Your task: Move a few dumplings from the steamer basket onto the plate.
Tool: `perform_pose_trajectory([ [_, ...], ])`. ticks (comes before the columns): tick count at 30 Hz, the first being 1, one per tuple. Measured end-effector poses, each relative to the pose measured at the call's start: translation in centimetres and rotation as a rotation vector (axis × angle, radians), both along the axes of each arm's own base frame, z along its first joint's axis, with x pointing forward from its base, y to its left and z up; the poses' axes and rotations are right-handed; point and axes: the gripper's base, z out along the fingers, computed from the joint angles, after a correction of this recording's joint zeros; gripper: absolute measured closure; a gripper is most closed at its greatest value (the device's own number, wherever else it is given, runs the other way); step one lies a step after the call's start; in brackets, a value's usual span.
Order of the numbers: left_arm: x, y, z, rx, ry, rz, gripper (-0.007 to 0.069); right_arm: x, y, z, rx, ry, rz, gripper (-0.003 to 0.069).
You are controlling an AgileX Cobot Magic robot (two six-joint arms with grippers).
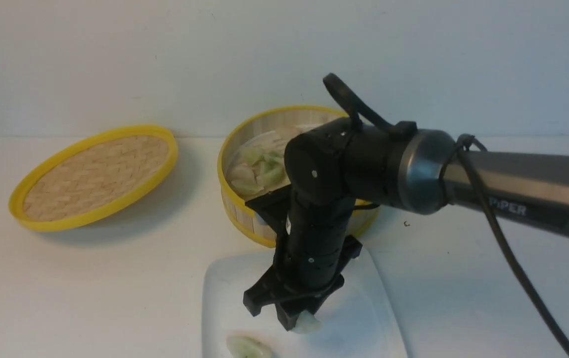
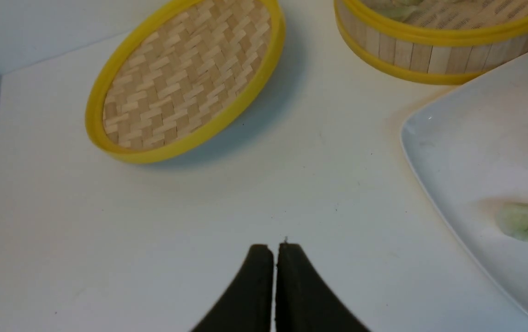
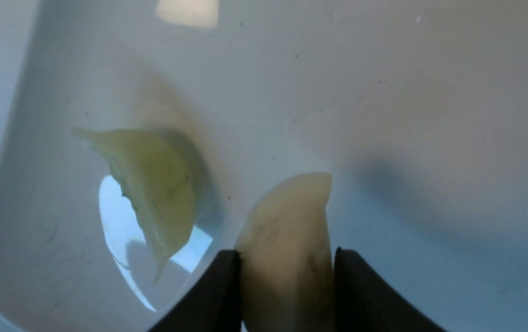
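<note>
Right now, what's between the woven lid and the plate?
Just bare white table between lid and plate, as the left wrist view shows.

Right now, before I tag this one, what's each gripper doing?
Left gripper: closed, nothing between the fingertips.
Right gripper: closed on a pale dumpling, over the plate.

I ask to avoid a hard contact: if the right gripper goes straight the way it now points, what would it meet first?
Probably the plate, below the right gripper; how near is unclear. The dumpling between its fingers might touch first.
</note>
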Motion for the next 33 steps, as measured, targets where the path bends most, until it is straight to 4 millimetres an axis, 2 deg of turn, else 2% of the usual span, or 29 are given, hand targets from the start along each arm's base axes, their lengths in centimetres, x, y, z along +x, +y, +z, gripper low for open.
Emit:
perform_pose_trajectory([
  [4, 0.0, 0.0, 0.0, 0.0, -0.001, 0.0, 0.0631, 0.1, -0.1, -0.2, -0.023, -0.001, 0.005, 0.0209],
  [6, 0.0, 0.0, 0.0, 0.0, -0.003, -0.001, 0.0631, 0.3, -0.1, 0.3, -0.029, -0.017, 0.017, 0.0146],
  [9, 0.1, 0.0, 0.1, -0.002, -0.01, -0.005, 0.0631, 0.8, 0.1, 1.6, -0.01, -0.068, 0.054, 0.0135],
  [13, 0.2, -0.3, 0.3, -0.019, -0.04, -0.02, 0.0631, 0.0, -0.8, 7.0, 0.071, -0.18, 0.076, 0.0307],
  [16, 0.3, -0.4, 0.5, -0.033, -0.061, -0.032, 0.0631, -1.2, -2.4, 11.9, 0.13, -0.289, 0.07, 0.0487],
  [17, 0.4, -0.6, 0.7, -0.05, -0.083, -0.045, 0.0631, -2.3, -3.9, 15.4, 0.168, -0.378, 0.057, 0.0586],
  [18, 0.4, -0.8, 0.8, -0.067, -0.097, -0.056, 0.0631, -3.2, -5.2, 17.6, 0.186, -0.437, 0.041, 0.0622],
  [19, 0.4, -0.8, 0.8, -0.07, -0.1, -0.058, 0.0631, -3.6, -5.6, 18.5, 0.199, -0.456, 0.032, 0.0627],
  [20, 0.5, -1.1, 1.1, -0.106, -0.124, -0.079, 0.0631, -5.2, -7.9, 21.8, 0.225, -0.557, -0.004, 0.0655],
  [23, 0.7, -1.6, 1.4, -0.158, -0.157, -0.109, 0.0631, -7.7, -11.5, 26.0, 0.263, -0.697, -0.082, 0.0669],
  [24, 0.8, -2.1, 1.7, -0.202, -0.176, -0.131, 0.0631, -10.1, -14.5, 28.6, 0.318, -0.793, -0.144, 0.0672],
  [25, 0.9, -2.4, 1.8, -0.225, -0.186, -0.142, 0.0631, -11.5, -16.2, 29.7, 0.353, -0.844, -0.176, 0.0673],
  [27, 1.1, -2.6, 1.9, -0.241, -0.194, -0.151, 0.0631, -13.0, -17.9, 30.4, 0.392, -0.888, -0.202, 0.0673],
  [28, 1.2, -2.8, 2.1, -0.258, -0.209, -0.161, 0.0631, -15.0, -20.0, 30.6, 0.44, -0.935, -0.228, 0.0673],
  [29, 1.4, -3.0, 2.1, -0.264, -0.216, -0.167, 0.0631, -16.1, -21.2, 30.5, 0.468, -0.959, -0.238, 0.0673],
  [31, 1.6, -3.2, 2.2, -0.271, -0.227, -0.175, 0.0631, -18.9, -23.9, 29.3, 0.544, -1.014, -0.255, 0.0673],
  [33, 2.0, -3.6, 2.2, -0.275, -0.234, -0.182, 0.0631, -21.7, -26.6, 26.9, 0.641, -1.097, -0.267, 0.0673],
])
